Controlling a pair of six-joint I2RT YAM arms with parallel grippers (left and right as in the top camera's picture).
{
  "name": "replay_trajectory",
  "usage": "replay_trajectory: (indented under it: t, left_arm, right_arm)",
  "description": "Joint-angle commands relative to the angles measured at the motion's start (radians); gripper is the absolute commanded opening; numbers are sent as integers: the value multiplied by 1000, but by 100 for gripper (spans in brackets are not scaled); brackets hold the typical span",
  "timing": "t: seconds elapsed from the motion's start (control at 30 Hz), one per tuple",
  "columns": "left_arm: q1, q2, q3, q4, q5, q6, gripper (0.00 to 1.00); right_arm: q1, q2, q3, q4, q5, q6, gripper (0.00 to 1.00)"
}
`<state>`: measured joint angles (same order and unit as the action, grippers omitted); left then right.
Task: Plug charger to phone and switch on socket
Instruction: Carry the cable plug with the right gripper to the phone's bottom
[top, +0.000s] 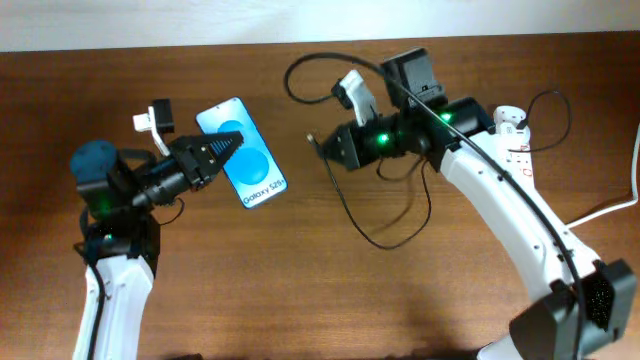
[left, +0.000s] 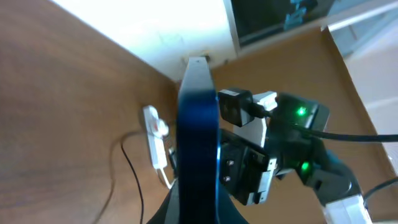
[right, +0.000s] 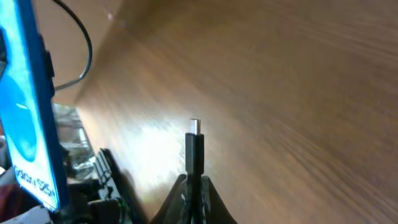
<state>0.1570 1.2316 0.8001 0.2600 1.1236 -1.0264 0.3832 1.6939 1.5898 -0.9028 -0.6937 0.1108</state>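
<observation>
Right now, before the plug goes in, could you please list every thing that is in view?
phone: one, blue screen, left of centre, held in the left gripper
charger: one, black cable, looping at centre, tip in the right gripper
socket: one, white with red marks, far right, partly hidden
cord: one, thick white, right edge
table: one, brown wood
left gripper: one, black, shut on the phone
right gripper: one, black, shut on the charger tip
</observation>
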Motion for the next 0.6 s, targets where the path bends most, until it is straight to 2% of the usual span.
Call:
replay_trajectory:
  t: [0.0,0.07,0.2,0.37,0.57]
  left_arm:
    - [5,64,18,135,130,-52,0]
    - [5,66,18,247,114,-97,0]
    - [5,66,18,362,60,-193,0]
    - [5,66,18,352,2,-209,0]
    - [5,66,18,352,-29,-239,0]
  right_arm:
    - [5,-98,21,-94,47,-28,5]
    - [47,-119,19,-205,-16,-28,4]
    - [153,-119,-43,-208,-97,-25,4]
    - [186,-122,-233,10,-309,5,5]
    - [184,-126,-245,228,-370,44,4]
